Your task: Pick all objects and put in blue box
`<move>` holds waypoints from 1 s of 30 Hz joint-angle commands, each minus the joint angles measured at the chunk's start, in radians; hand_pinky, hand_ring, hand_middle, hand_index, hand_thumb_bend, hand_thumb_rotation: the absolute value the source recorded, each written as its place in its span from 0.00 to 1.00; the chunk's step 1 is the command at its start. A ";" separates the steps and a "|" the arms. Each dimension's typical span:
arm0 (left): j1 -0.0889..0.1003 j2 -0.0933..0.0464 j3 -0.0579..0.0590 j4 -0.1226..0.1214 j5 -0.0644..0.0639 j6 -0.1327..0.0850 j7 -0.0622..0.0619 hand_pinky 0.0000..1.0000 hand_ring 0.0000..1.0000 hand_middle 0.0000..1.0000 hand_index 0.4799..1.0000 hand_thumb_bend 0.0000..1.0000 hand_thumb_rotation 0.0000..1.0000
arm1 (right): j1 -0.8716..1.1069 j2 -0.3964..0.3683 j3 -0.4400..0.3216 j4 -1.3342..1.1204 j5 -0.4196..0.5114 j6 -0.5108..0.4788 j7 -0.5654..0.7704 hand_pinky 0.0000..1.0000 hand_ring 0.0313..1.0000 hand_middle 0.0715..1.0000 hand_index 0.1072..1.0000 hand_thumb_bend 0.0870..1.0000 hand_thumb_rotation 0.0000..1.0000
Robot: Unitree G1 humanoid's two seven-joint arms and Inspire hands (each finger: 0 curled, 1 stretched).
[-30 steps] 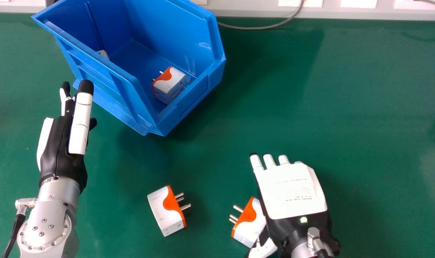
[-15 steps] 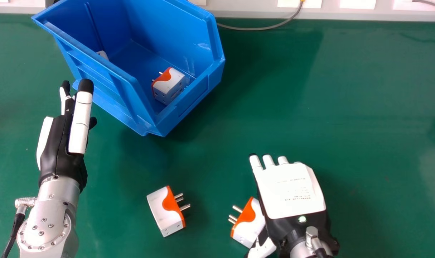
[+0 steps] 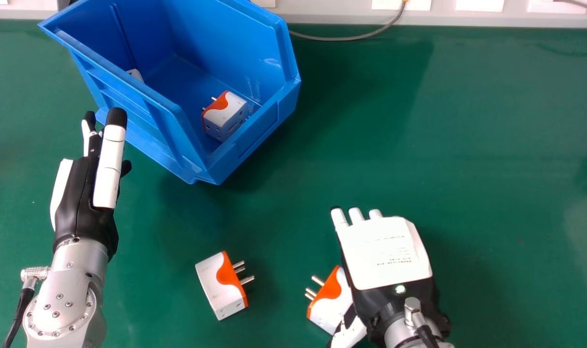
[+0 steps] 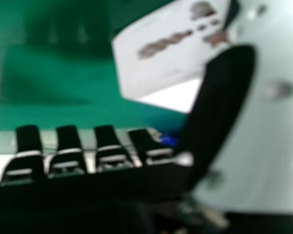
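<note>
Green, smooth tabletop [image 3: 467,145] lies beneath my hands. I hold my right hand [image 3: 385,256] back upward, fingers extended and slightly spread, with the thumb beside a blocky white-and-orange plug adapter with metal prongs [image 3: 333,307]; I can't tell if they touch. To its left lies a matching adapter [image 3: 221,287]. My left hand [image 3: 83,193], fingers straight, is near the open blue plastic box [image 3: 262,130], which holds another such adapter [image 3: 228,113].

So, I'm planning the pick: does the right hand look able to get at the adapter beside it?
Probably yes: the right hand is open beside the adapter, its thumb close by, and nothing visible stands between them.
</note>
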 commanded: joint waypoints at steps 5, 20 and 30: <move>0.001 0.017 0.004 -0.064 0.005 -0.017 -0.001 0.95 0.99 1.00 1.00 0.77 1.00 | 0.089 0.316 0.289 -0.001 0.011 0.031 0.015 0.87 0.93 0.94 0.97 0.94 0.42; -0.001 0.013 -0.001 -0.059 0.011 -0.024 0.004 0.94 0.99 1.00 1.00 0.77 1.00 | 0.102 0.299 0.323 -0.043 0.000 0.045 0.021 0.85 0.92 0.94 0.96 0.94 0.41; -0.003 0.017 0.004 -0.048 0.007 -0.032 -0.001 0.95 0.99 1.00 1.00 0.76 1.00 | 0.110 0.311 0.326 -0.073 -0.003 0.058 0.019 0.84 0.91 0.94 0.95 0.94 0.42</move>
